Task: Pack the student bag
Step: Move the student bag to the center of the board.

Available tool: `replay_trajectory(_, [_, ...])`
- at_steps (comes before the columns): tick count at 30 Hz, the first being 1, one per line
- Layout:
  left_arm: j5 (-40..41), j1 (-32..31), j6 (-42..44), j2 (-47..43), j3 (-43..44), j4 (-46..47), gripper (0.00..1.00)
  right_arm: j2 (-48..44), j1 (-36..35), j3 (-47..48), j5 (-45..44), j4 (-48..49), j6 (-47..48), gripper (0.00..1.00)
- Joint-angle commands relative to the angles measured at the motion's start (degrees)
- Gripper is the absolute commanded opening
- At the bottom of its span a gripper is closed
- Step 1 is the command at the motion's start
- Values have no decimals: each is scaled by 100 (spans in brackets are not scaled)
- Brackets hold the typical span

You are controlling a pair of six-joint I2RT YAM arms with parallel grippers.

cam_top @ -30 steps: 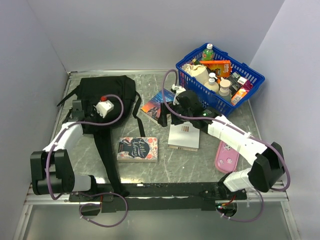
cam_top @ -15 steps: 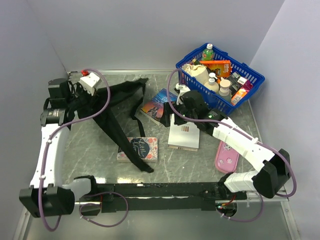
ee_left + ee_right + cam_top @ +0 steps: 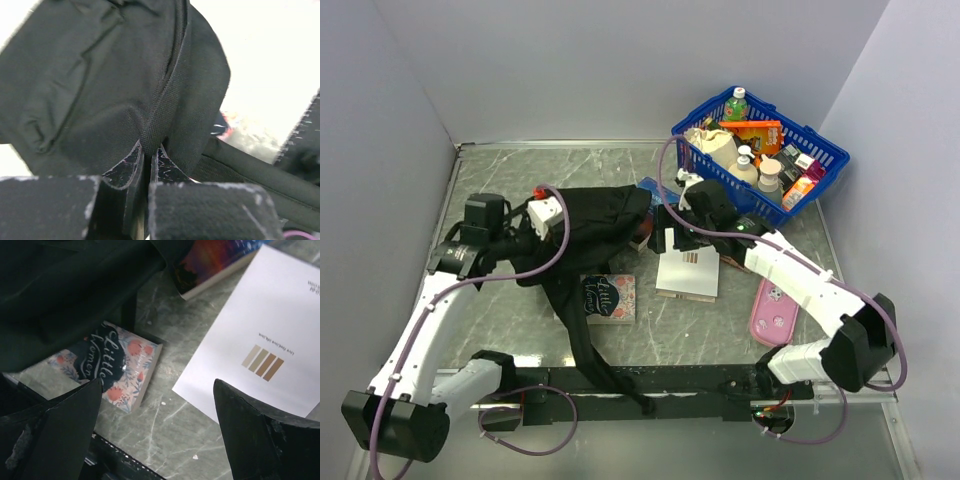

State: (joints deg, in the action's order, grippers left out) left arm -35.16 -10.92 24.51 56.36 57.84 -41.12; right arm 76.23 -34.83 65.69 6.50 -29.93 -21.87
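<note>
The student bag (image 3: 603, 213) is a black fabric backpack, lifted and bunched at mid table, with a long strap (image 3: 582, 338) trailing to the front rail. My left gripper (image 3: 558, 238) is shut on a fold of the bag's fabric (image 3: 150, 125), fingertips (image 3: 134, 161) pinched together. My right gripper (image 3: 670, 238) is open and empty, just right of the bag, over the table between two books. In the right wrist view the right gripper (image 3: 157, 390) has its jaws wide apart, and the bag (image 3: 75, 285) fills the upper left.
A floral "Little Women" book (image 3: 613, 298) (image 3: 122, 367) lies partly under the strap. A white book (image 3: 688, 272) (image 3: 250, 340) lies below the right gripper. A colourful book (image 3: 210, 260) is mostly under the bag. A pink case (image 3: 770, 312) lies right. A blue basket (image 3: 825, 160) of groceries stands back right.
My left arm swung the bag from the far left corner to the right and nearer, so it now covers most of the colourful book. The strap now reaches the front rail. The right gripper barely moved.
</note>
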Motion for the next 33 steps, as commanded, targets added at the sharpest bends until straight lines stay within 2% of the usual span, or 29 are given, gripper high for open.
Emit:
replay_trajectory(1, [-694,-270,-649,-125,-19,333,5,375,55,146,69,-153,-169,98])
replay_trajectory(6, [-1116,-902,-1324,-29,-273,491,9,779,55,216,421,163,-344,99])
replay_trajectory(8, [-1134,-1418,-1527,50,-387,683,20,946,55,304,544,225,-388,99])
replay_trajectory(9, [-1108,-1622,-1729,86,-484,737,27,1008,64,330,571,242,-423,99])
replay_trajectory(10, [-1073,-1798,-1800,121,-511,790,44,1052,55,391,580,234,-441,99])
replay_trajectory(11, [-1168,-1922,-1905,199,-528,877,65,1113,64,418,572,216,-450,99])
replay_trajectory(13, [-1300,-1923,-2065,261,-494,852,94,1105,55,401,405,94,-441,99])
replay_trajectory(16, [-950,-1932,-1653,367,-64,519,96,869,55,305,-87,-205,-371,99])
replay_trajectory(17, [-453,-1914,-1538,472,111,387,96,781,64,260,-201,-267,-362,99])
replay_trajectory(19, [-142,-1818,-1222,560,560,307,96,535,64,137,-544,-425,-362,100])
replay_trajectory(21, [-9,-1398,-1107,727,754,612,96,332,64,-11,-632,-426,-406,100])
replay_trajectory(23, [-35,-845,-1002,1041,746,833,96,86,64,-126,-563,-198,-450,100])
replay_trajectory(26, [430,-527,-440,1613,641,1106,96,41,46,-206,-291,91,-695,100])
replay_trajectory(29, [1054,-325,-35,1913,-33,1913,96,208,-85,-188,34,373,-941,99])
replay_trajectory(33, [1186,291,-315,2396,-168,2582,96,646,-436,92,106,427,-1091,98])
